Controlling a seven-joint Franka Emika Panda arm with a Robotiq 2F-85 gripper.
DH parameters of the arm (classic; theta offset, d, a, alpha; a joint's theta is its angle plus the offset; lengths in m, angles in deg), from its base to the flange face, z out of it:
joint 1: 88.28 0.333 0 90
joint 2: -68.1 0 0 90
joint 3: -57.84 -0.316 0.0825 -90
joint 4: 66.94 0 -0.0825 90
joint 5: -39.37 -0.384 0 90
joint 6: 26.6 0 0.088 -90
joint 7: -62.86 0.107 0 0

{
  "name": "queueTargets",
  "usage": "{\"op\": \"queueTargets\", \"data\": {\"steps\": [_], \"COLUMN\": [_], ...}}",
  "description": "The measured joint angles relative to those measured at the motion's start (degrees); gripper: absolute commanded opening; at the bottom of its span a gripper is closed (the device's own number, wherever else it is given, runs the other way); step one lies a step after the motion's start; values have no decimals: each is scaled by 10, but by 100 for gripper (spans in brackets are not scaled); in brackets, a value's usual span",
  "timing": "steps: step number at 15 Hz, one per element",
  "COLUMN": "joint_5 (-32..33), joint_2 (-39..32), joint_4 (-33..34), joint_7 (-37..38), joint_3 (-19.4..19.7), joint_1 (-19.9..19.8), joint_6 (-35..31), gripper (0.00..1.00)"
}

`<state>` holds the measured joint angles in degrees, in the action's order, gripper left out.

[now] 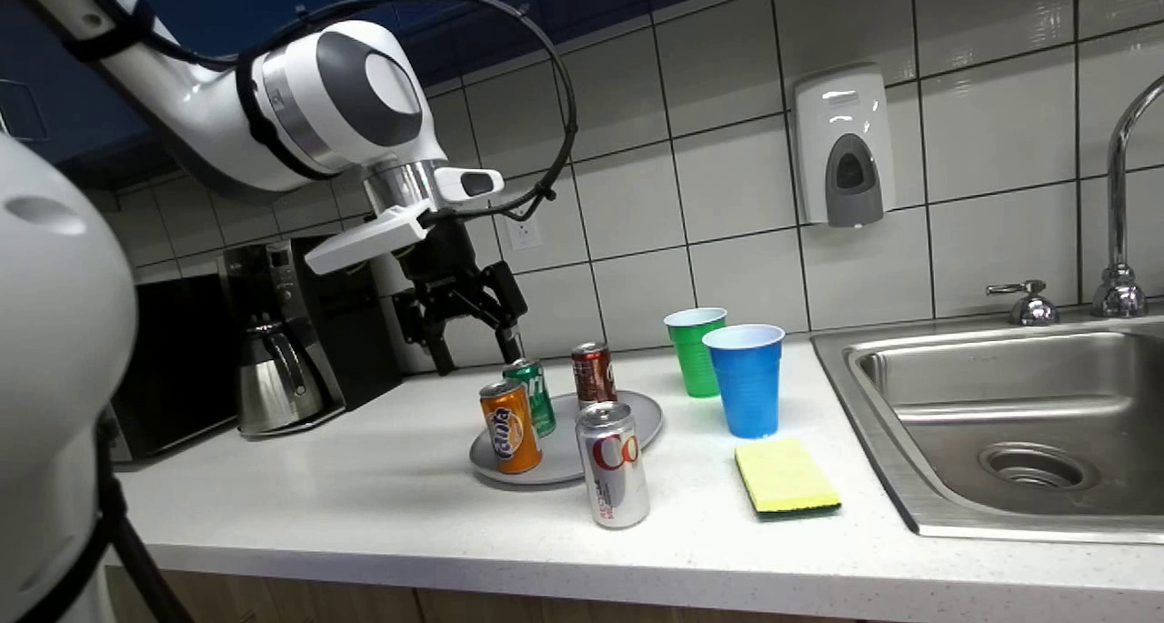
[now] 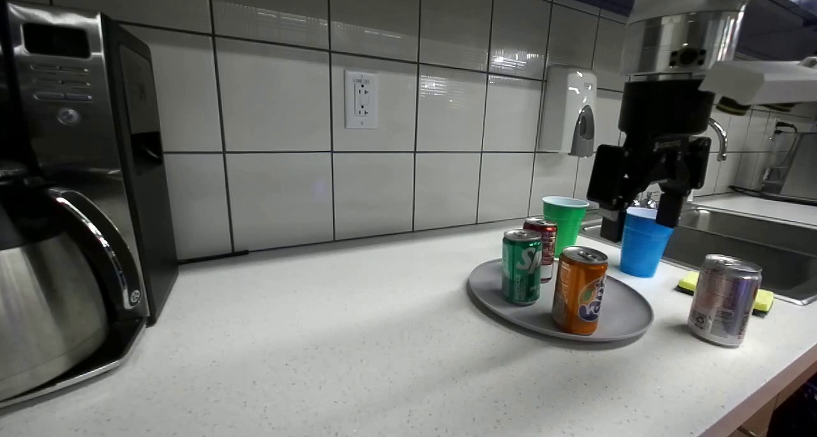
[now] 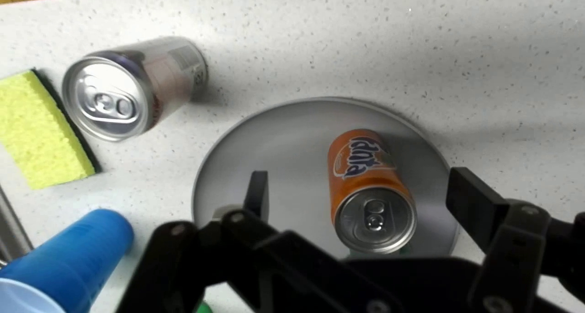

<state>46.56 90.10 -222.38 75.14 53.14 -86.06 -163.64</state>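
Observation:
My gripper is open and empty, raised above the cans in both exterior views. In the wrist view, the orange Fanta can shows between the spread fingers, below them and apart. It stands upright on a round grey plate. A green Sprite can and a dark red can also stand on the plate. In the wrist view, the gripper's body mostly hides the green can, and the dark red can cannot be made out. A silver can stands upright on the counter beside the plate.
A blue cup and a green cup stand upright near the wall. A yellow sponge lies before the blue cup, beside the steel sink. A coffee maker stands at the opposite end. A soap dispenser hangs on the tiles.

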Motion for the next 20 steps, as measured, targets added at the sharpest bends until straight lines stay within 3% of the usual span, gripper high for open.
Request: {"op": "queueTargets", "data": {"steps": [5, 20], "joint_5": [2, 19], "joint_2": [44, 57], "joint_4": [-36, -34], "joint_7": [0, 0], "joint_3": [2, 41], "joint_1": [-32, -110], "joint_6": [8, 18], "gripper": [100, 100]}}
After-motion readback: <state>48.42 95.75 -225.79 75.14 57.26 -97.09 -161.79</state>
